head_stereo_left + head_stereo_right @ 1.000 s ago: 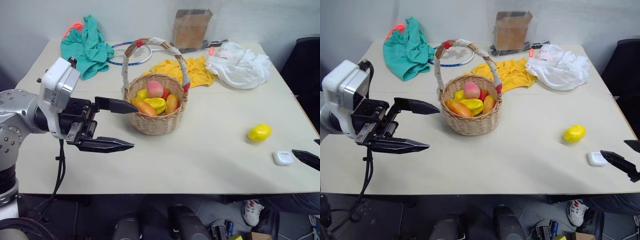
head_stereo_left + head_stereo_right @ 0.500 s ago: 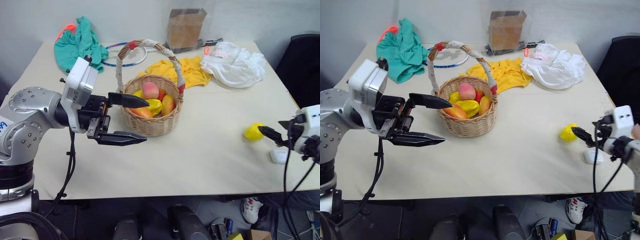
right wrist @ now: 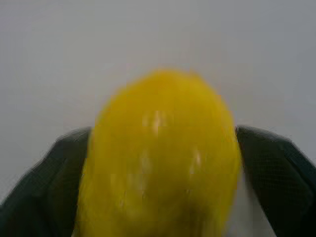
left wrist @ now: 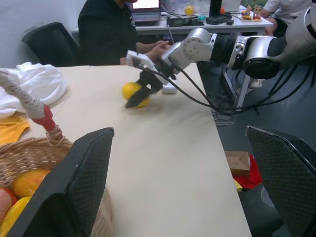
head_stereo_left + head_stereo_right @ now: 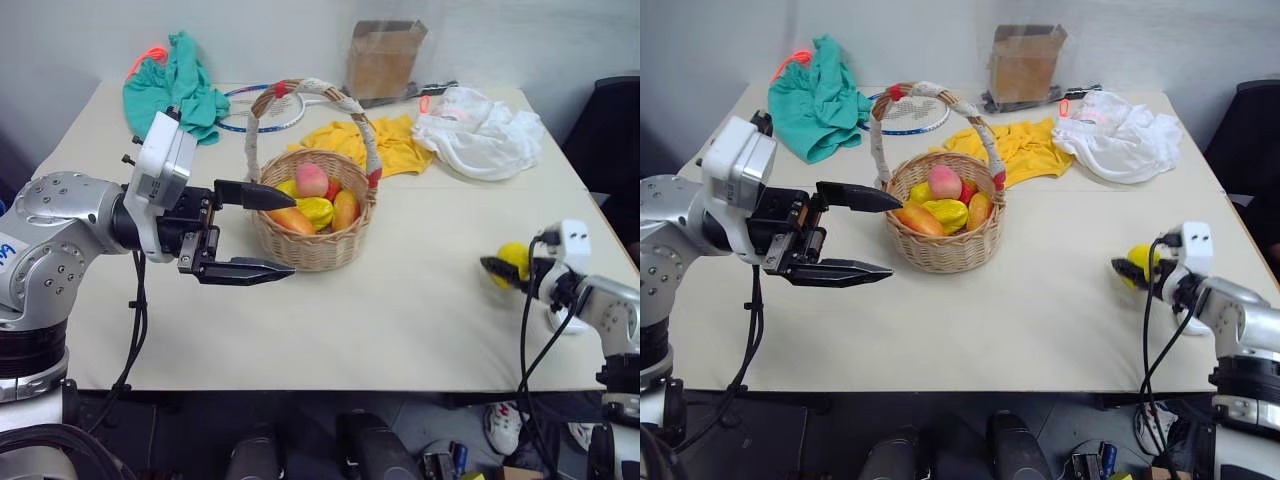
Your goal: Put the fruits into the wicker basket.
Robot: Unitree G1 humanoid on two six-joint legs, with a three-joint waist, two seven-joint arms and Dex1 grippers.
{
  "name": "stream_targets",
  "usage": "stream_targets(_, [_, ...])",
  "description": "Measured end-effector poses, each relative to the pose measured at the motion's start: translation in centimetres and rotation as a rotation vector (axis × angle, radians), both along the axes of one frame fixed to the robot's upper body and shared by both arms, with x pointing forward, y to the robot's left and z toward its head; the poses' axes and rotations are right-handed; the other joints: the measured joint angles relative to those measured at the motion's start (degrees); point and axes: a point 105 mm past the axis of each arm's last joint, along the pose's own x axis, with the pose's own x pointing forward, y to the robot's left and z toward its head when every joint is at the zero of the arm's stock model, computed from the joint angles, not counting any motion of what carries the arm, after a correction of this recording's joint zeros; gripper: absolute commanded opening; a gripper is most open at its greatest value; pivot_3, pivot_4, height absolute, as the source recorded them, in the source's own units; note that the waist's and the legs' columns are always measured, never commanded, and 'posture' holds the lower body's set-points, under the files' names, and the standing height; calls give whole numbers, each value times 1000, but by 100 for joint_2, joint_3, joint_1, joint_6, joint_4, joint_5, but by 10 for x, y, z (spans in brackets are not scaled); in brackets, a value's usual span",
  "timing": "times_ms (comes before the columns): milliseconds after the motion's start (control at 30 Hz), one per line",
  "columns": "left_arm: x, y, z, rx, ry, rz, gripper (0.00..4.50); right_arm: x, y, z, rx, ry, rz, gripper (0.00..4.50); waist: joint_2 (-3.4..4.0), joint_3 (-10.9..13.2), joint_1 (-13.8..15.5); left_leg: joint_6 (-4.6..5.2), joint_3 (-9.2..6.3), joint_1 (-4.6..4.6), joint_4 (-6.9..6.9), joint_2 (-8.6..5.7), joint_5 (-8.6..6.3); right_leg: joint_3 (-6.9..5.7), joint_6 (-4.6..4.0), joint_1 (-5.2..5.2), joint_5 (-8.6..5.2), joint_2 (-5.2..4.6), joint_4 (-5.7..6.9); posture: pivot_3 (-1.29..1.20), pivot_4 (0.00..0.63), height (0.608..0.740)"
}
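Yellow fruit (image 5: 515, 256) lies at the surface's (image 5: 420, 300) right edge, between the right gripper's (image 5: 512, 271) spread fingers.
Left gripper (image 5: 262, 232) gapes empty beside the fruit-filled wicker basket (image 5: 315, 245); no legible writing.

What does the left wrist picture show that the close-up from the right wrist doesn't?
Left wrist view alone: the table's bare top, the edge of the wicker basket with its banded handle, a white cloth, the right gripper seen from the side, and a person seated at a desk behind.

Right wrist view alone: the gripper's two black fingers standing open on either side of the fruit, very close.

Both: the yellow lemon-like fruit lying on the table, between those fingers.
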Motion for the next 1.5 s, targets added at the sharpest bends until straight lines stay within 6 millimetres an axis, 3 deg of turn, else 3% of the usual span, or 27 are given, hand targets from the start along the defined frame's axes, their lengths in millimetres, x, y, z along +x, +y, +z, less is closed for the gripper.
stream_targets(167, [1,0,0,1,-3,10,4489,-11,2,0,-4,15,1,4500,0,0,-16,0,2,0,-4,1,-1,1,0,-1,0,1,0,0,150,740])
stream_targets(267, [1,0,0,3,-3,14,4500,-11,5,-1,-1,7,3,3881,0,0,-27,0,5,1,-1,-1,0,2,1,-1,0,1,1,0,150,740])
stream_targets(367, [2,0,-1,7,-8,18,4500,-7,7,-1,10,-3,-2,2849,2,1,-60,0,12,5,-2,0,0,8,1,-4,1,3,4,0,150,740])
stream_targets(567, [4,-5,2,17,-28,3,4500,10,11,8,-37,-55,10,2849,4,3,-61,-1,16,2,-6,-1,0,10,1,-10,1,3,5,0,150,740])
stream_targets(700, [4,-5,2,18,-30,6,4500,14,15,4,-62,-63,34,2849,5,3,-52,0,16,-4,-12,0,0,10,0,-16,1,2,-2,0,150,740])
stream_targets(833, [4,-5,2,19,-31,9,4500,20,19,10,-65,-105,45,2286,7,5,-56,1,22,-2,-11,1,-1,12,1,-17,1,1,-1,0,150,740])
stream_targets(967, [7,-3,2,15,-31,32,4500,21,33,23,-59,-163,120,2275,10,6,-64,0,23,-1,-11,1,0,14,1,-19,1,3,5,0,150,740])
stream_targets(1133, [19,19,-4,-31,5,170,4500,7,86,70,-9,-323,379,2275,16,10,-119,-3,19,-2,-12,8,0,10,0,-21,0,3,9,0,150,740])
stream_targets(1233, [22,45,-10,-52,34,304,4500,-19,149,94,11,-335,677,2275,16,11,-193,-6,17,-2,-13,16,-2,5,-3,-22,-1,3,9,0,150,740])
stream_targets(1367, [19,63,-5,-87,41,395,4500,-41,218,122,82,-375,926,2275,8,12,-199,-6,12,-2,-9,16,-2,-1,-10,-23,1,1,15,0,150,740])
stream_targets(1500, [17,69,0,-93,20,435,4500,-34,273,138,166,-381,976,2275,6,11,-186,-1,11,-5,-9,4,-3,-4,-14,-25,1,-12,15,0,150,740])
